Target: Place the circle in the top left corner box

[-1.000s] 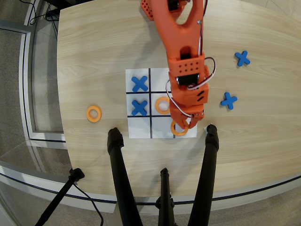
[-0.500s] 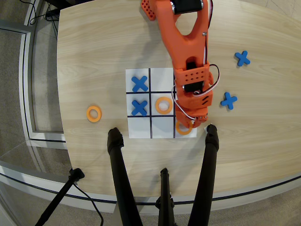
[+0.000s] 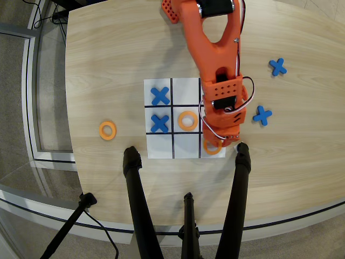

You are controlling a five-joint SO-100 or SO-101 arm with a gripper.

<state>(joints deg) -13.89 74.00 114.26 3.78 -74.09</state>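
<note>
The white nine-cell board [image 3: 186, 91] lies mid-table in the overhead view. The orange arm reaches down from the top edge over the board's right column. Its gripper [image 3: 220, 140] hangs over the bottom right corner cell [image 3: 206, 155], as this view shows it. An orange ring [image 3: 210, 150] shows there, partly covered by the gripper. The fingers are hidden under the wrist, so I cannot tell whether they hold the ring. A second ring [image 3: 187, 120] lies in the centre cell. A third ring [image 3: 108, 130] lies on the table left of the board. The view's top left cell holds a blue X [image 3: 160, 96].
Another blue X [image 3: 159, 123] sits in the middle left cell. Two loose blue X pieces [image 3: 277, 66] [image 3: 262, 115] lie on the table right of the arm. Black tripod legs [image 3: 135, 189] [image 3: 240, 178] stand along the near edge just below the board.
</note>
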